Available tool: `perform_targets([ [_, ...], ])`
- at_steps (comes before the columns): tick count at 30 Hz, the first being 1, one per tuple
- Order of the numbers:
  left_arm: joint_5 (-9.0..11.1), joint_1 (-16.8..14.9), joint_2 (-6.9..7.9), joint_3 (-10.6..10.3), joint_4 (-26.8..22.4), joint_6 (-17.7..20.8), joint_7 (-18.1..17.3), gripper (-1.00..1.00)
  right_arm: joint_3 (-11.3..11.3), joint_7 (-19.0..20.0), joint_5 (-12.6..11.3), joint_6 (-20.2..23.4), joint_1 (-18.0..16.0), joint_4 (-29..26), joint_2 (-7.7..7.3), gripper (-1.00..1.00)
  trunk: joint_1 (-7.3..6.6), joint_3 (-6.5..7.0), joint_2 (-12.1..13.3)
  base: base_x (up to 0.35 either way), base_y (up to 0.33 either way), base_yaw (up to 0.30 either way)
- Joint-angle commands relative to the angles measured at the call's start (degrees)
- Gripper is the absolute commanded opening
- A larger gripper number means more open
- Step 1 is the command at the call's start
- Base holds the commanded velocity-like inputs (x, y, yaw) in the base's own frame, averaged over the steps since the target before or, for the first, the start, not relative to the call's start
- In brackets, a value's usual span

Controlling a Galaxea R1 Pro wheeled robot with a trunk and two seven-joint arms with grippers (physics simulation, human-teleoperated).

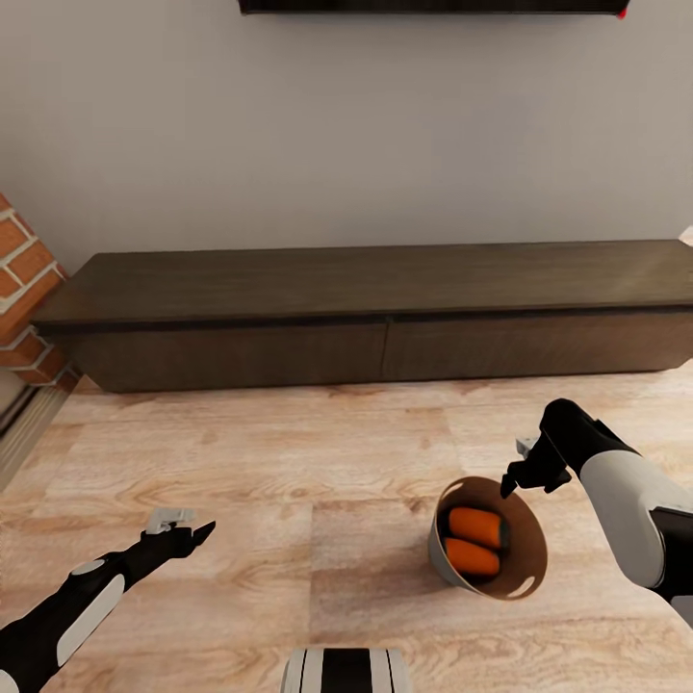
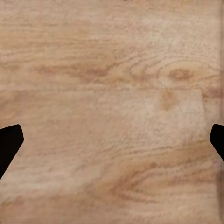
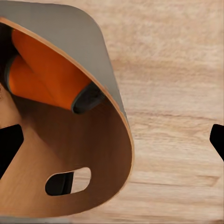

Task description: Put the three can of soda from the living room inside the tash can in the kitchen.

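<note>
A: Item 1, the tash can (image 1: 500, 568)?

B: Small round bin, grey outside, copper-brown inside. It stands on the wood plank floor (image 1: 241, 472) at near right, mouth turned toward the camera. An oval handle slot (image 3: 68, 182) sits near the rim.

A: Contents?

B: 2 orange soda cans (image 1: 474, 541) lying on their sides against the inner wall, one beside the other, grey ends showing. A third can is not in sight here.

A: Item 2, right gripper (image 1: 515, 478)?

B: At the bin's far rim. Jaws are spread wide, not gripping the bin; in the wrist view their tips sit wide at the frame edges.

A: Item 3, left gripper (image 1: 197, 532)?

B: Near left, over bare floor, jaws spread, holding nothing.

A: Handling notes?

B: By judgement: the bin is stiff and light, but a thin smooth wall held at 1 point lets it swing. The loose cans, light and slick, could roll toward the mouth if the bin tilts. The rim above the slot is the sound hold.

A: Surroundings?

B: Long dark TV cabinet (image 1: 385, 308) along the far wall, brick column (image 1: 24, 289) at far left.
</note>
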Motion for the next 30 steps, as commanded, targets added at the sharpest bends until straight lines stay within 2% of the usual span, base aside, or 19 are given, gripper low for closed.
perform_targets([
  [1,0.0,0.0,0.0,0.0,0.01,0.02,-0.01,1.0,-0.01,0.0,0.0,0.0,0.16,-0.03,0.0,1.0,-0.22,0.18,0.42,0.0,0.0,0.0],
  [22,-0.01,0.0,-0.34,0.0,0.03,0.18,0.2,1.0,-0.02,0.0,0.0,0.0,2.54,-1.36,0.09,1.0,-4.84,3.95,8.84,0.0,0.0,0.0],
  [30,-0.02,0.0,-0.42,-0.03,0.07,0.26,0.32,1.0,-0.09,0.0,-0.01,0.0,3.49,-3.44,0.05,1.0,-6.59,5.39,12.05,0.0,0.0,0.0],
])
